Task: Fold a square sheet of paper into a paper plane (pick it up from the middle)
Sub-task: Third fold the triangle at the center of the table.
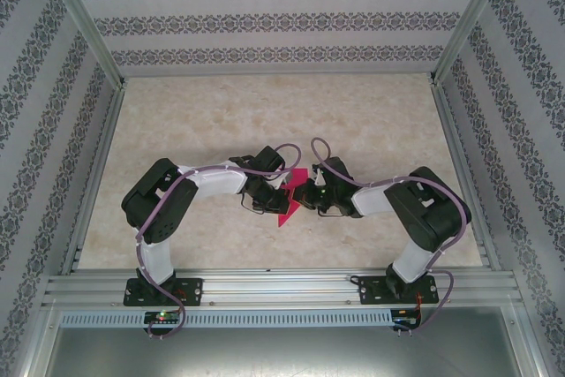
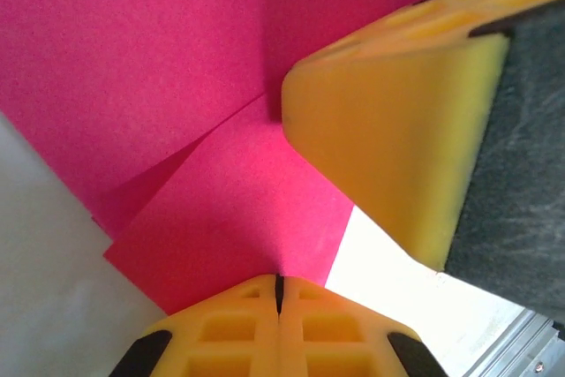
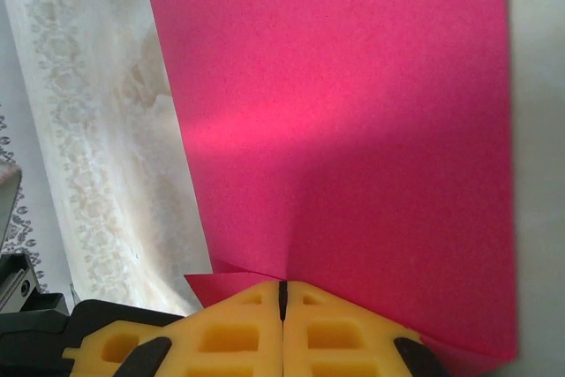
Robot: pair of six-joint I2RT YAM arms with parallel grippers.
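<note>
Right now the square sheet of paper (image 1: 288, 202), w/ one flap overlapping, is at the table (image 1: 265, 112) centre btwn the arms. Left gripper (image 2: 279, 293) & right gripper (image 3: 282, 293) are each clamped shut on it. Best to pinch firmly and align edges before creasing.

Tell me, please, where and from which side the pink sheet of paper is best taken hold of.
Take the square sheet of paper by its edge, coming in along its plane so the pads close on both faces; it is thin and flat, with nothing else to pinch. The left gripper and right gripper are shut on edges from opposite sides, which looks sound.
</note>
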